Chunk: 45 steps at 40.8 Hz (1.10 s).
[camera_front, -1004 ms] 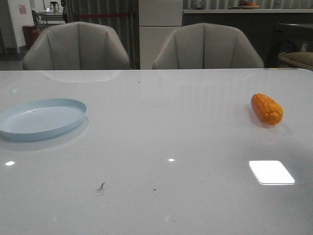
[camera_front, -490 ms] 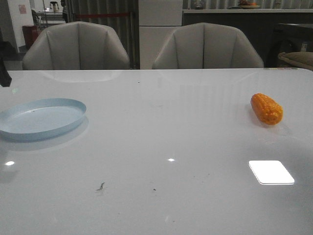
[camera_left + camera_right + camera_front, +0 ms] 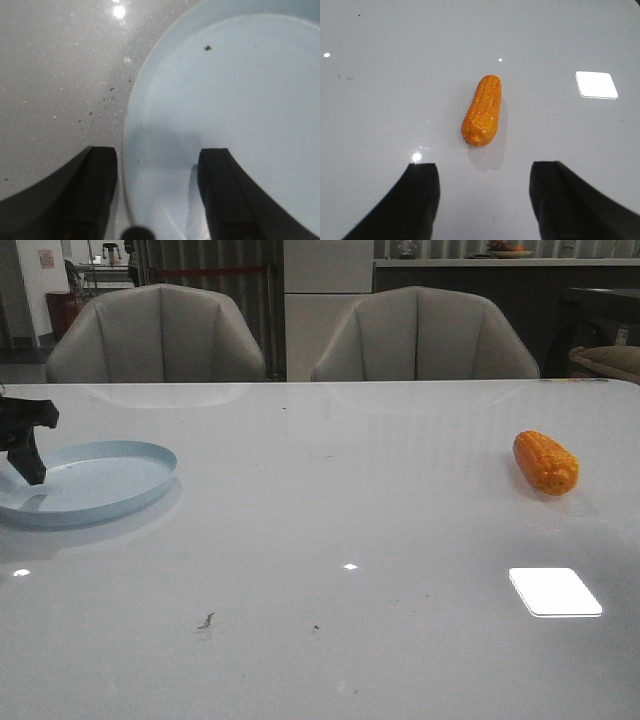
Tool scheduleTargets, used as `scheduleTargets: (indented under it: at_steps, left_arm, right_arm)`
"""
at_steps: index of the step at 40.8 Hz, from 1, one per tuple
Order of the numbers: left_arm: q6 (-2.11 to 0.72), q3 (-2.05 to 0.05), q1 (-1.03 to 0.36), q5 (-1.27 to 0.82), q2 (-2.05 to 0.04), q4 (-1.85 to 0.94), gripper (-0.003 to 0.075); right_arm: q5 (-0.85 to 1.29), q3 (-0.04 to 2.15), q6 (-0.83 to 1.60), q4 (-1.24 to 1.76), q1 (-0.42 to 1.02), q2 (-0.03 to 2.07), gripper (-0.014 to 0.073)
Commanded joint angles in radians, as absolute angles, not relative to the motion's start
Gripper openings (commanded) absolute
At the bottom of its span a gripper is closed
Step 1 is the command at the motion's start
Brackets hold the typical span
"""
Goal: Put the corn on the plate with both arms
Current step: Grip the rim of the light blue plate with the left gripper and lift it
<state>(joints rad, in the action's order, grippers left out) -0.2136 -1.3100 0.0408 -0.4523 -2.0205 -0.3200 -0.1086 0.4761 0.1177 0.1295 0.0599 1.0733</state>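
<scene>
The pale-blue plate [image 3: 85, 480] lies on the white table at the left. My left gripper [image 3: 28, 468] is open at the plate's left rim. In the left wrist view the gripper [image 3: 159, 159] straddles the rim, with one finger over the table and the other over the plate [image 3: 235, 95]. The orange-yellow corn [image 3: 545, 462] lies on the table at the right, far from the plate. In the right wrist view my right gripper [image 3: 485, 172] is open and empty, a short way from the corn [image 3: 482, 109] and not touching it. The right arm does not show in the front view.
Two grey chairs [image 3: 157, 335] [image 3: 425, 335] stand behind the table's far edge. A bright light reflection [image 3: 555, 592] lies on the table in front of the corn. Small dark specks [image 3: 206, 621] mark the table near the front.
My left gripper has come into the front view from the left and moved down to the plate's left rim. The corn and plate have not moved.
</scene>
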Motion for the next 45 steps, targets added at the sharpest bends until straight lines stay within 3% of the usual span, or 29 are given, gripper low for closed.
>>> scheduleTargets:
  at_steps: [1,6,11,34,45]
  left_arm:
    - [-0.202,-1.34,0.039,-0.413,-1.976,-0.344,0.0413]
    - [-0.202,-1.34,0.039,-0.413,-1.976,-0.344,0.0305]
    - [-0.202,-1.34,0.039,-0.415,-1.976,-0.344,0.0087]
    - [-0.202,-1.586,0.034,-0.606,-1.976,-0.574,0.0094]
    - [-0.202,-1.698,-0.073,-0.656,-1.976,-0.605,0.0094]
  right_arm:
    - [-0.184,0.514,0.123,0.121,0.053,1.059,0.0508]
    - [-0.184,0.514,0.123,0.121,0.053,1.059,0.0508]
    - [-0.184,0.514,0.123,0.121,0.053,1.059,0.0508]
    - [-0.184,0.514,0.123,0.121,0.053,1.059,0.0508]
    - [-0.184,0.514,0.123,0.121,0.053,1.059,0.0508]
